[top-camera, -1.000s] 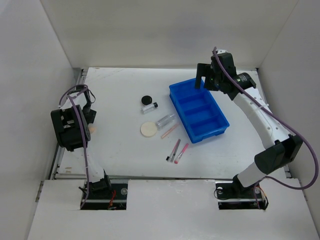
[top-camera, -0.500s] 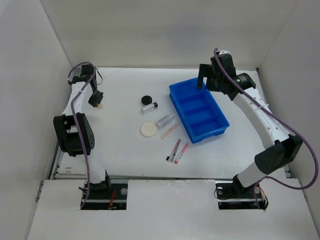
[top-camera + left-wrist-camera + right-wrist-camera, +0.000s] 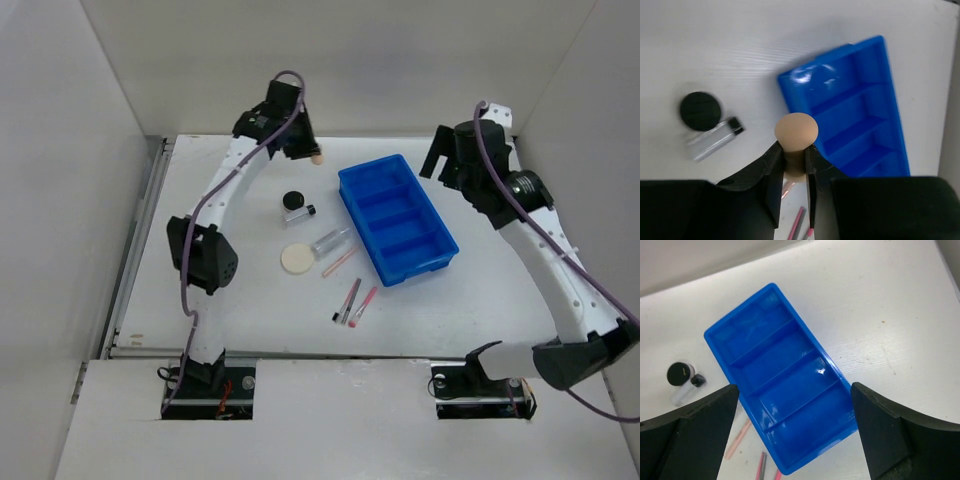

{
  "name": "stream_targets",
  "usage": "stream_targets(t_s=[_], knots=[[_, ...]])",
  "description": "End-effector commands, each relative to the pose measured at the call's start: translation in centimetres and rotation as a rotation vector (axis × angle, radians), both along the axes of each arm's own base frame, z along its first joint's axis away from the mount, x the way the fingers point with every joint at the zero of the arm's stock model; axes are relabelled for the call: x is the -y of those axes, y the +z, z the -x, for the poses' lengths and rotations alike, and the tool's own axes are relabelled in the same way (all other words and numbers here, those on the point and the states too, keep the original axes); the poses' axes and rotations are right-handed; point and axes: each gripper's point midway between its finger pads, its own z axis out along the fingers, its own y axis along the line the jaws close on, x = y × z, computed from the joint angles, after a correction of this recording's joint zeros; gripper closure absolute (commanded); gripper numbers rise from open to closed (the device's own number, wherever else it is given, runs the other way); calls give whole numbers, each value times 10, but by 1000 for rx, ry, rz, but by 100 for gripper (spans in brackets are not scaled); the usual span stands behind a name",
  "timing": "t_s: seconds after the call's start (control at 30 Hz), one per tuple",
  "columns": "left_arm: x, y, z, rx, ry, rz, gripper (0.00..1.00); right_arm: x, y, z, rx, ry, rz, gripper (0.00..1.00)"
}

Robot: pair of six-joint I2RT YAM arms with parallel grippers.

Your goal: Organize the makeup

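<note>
The left gripper (image 3: 796, 150) pinches a sponge (image 3: 796, 131) tight near the tray (image 3: 879, 46), likely to drop it in. The right gripper (image 3: 797, 430) hangs wide open, empty.

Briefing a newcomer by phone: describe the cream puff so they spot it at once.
Find the blue tray mid-table and look just left of it. The cream puff is the flat pale disc lying there on the table; the other disc, the compact, is black.
</note>
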Motion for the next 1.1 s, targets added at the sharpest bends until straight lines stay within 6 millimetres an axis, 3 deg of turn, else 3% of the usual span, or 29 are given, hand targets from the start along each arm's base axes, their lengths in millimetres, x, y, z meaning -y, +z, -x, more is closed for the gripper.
stream_targets(t_s=[0.0, 0.1, 0.13, 0.17, 0.23, 0.3, 0.43, 0.5, 0.53, 0.57, 0.63, 0.67, 0.73, 0.77, 0.8, 0.87, 0.9, 0.97, 1.0, 1.07], knots=[[62, 8, 11, 7, -226, 75, 90, 19, 18, 13, 73, -81, -37, 0], [108, 2, 3, 25, -302, 189, 88, 25, 15, 25, 81, -103, -53, 0], [118, 3, 0, 38, -313, 210, 88, 27, 14, 28, 83, -104, -54, 0], [132, -10, -6, 31, -317, 223, 87, 28, 16, 32, 93, -108, -67, 0], [145, -5, -15, 60, -318, 251, 85, 29, 18, 36, 103, -113, -81, 0], [155, -19, -28, 52, -308, 279, 83, 31, 14, 42, 101, -117, -87, 0], [170, -25, -42, 76, -279, 329, 77, 35, 10, 52, 80, -118, -77, 0], [173, -26, -47, 75, -264, 352, 69, 38, 6, 55, 66, -131, -73, 0], [176, -37, -51, 57, -255, 355, 64, 39, 5, 57, 66, -131, -73, 0], [180, -32, -50, 58, -272, 379, 62, 42, 7, 61, 69, -138, -69, 0], [184, -35, -48, 51, -293, 391, 40, 44, 5, 63, 71, -147, -63, 0], [184, -39, -46, 38, -298, 392, 35, 45, 1, 63, 61, -147, -58, 0], [189, -33, -37, 41, -332, 393, 31, 44, 3, 61, 69, -147, -62, 0], [186, -19, -34, 65, -343, 391, 30, 44, 0, 59, 60, -155, -52, 0], [185, -22, -29, 52, -353, 384, 29, 44, 1, 57, 68, -155, -56, 0], [176, 2, -16, 85, -380, 362, 32, 41, -2, 51, 53, -155, -48, 0], [168, 0, -15, 89, -364, 318, 38, 41, -2, 51, 53, -155, -48, 0], [151, 4, -8, 109, -355, 236, 59, 38, -4, 48, 50, -147, -53, 0], [131, 1, -3, 124, -338, 129, 75, 36, -2, 46, 59, -140, -63, 0], [107, -5, 2, 132, -340, 22, 77, 33, -3, 43, 67, -131, -73, 0]])
